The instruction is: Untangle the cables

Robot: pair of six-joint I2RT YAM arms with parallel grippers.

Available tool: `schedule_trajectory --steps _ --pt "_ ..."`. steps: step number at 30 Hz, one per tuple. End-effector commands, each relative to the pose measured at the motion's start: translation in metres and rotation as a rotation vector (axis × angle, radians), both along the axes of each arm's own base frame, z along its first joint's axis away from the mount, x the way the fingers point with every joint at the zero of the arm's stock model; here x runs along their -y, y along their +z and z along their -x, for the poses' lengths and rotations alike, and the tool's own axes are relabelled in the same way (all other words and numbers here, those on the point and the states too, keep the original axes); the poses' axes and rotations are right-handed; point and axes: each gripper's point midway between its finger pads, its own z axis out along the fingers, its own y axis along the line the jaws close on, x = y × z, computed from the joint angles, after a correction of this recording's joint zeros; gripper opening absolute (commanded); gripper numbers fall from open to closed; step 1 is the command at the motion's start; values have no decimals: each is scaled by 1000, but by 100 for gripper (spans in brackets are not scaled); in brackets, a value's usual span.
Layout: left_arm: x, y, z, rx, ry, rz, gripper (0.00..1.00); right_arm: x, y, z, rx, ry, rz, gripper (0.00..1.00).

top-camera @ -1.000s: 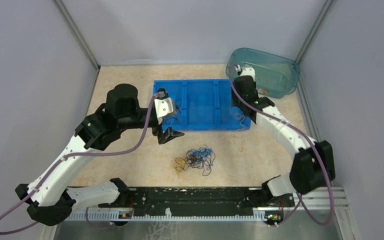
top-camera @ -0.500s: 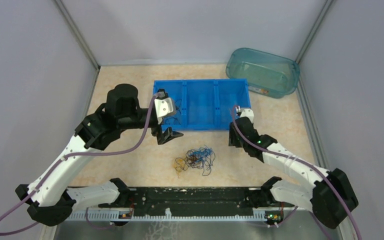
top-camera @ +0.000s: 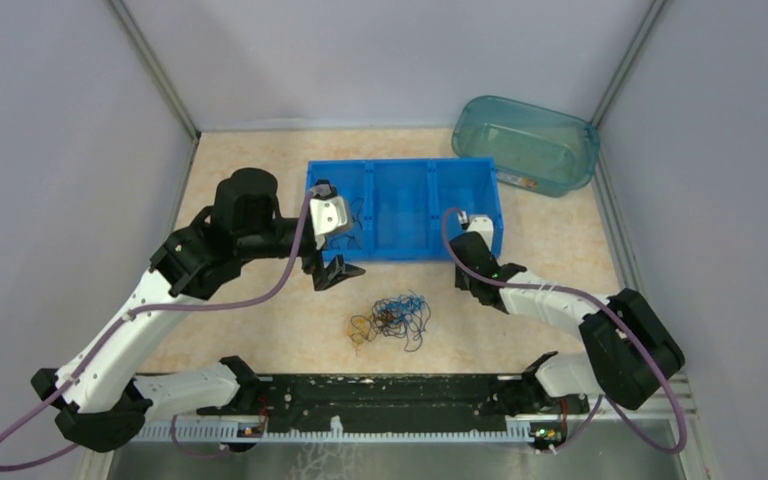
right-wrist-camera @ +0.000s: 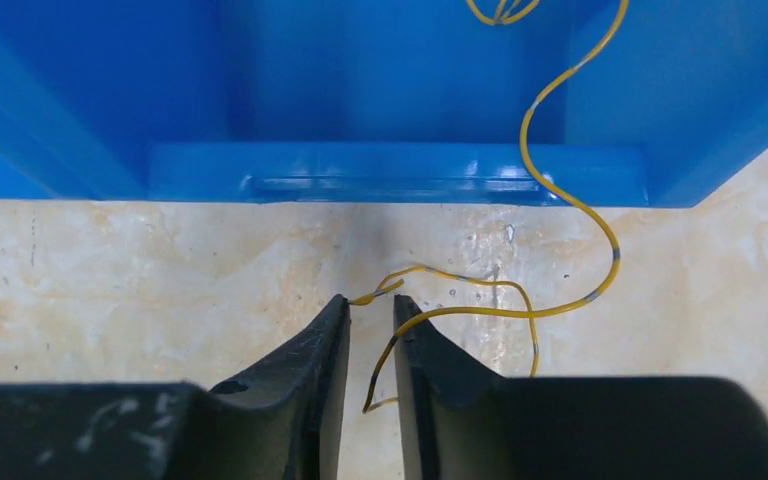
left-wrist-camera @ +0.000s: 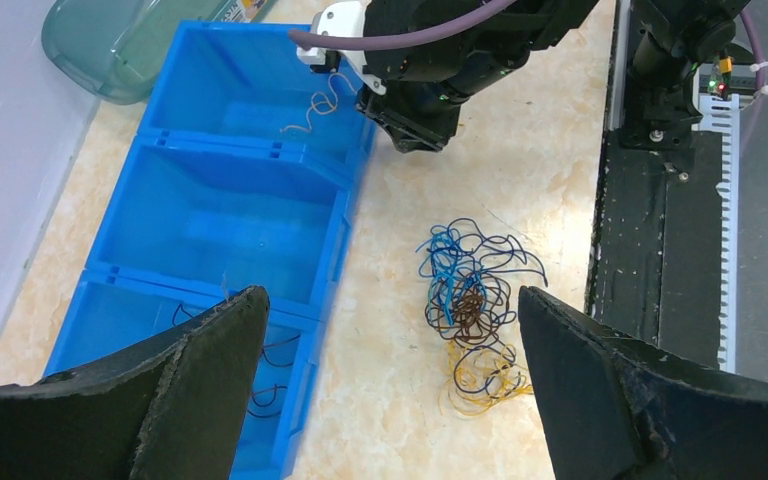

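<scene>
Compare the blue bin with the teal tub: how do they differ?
The bin is opaque, the tub see-through. The bin has square corners and three compartments; the tub is round-cornered and undivided. Both are open-topped.

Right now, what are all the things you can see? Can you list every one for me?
tangle of cables: one bunch, blue, black, brown and yellow, on the table in front of the bin
black cables: a few, black, in the bin's left compartment
yellow cable: at least one, yellow, trailing from the bin's right compartment over its front wall onto the table
bin: one, blue, three compartments, middle of the table
tub: one, see-through blue-green, back right corner
table: one, beige
left gripper: one, black, wide open, high above the front of the bin
right gripper: one, black, narrow gap, at the yellow cable's end
</scene>
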Motion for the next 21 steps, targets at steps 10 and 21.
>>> schedule_trajectory --steps 10,21 --pt "-6 -20 3 19 -29 -52 98 -9 149 -50 283 42 -87 0" --pt "-13 -39 11 8 -58 -104 92 2 174 -123 338 54 -18 0"
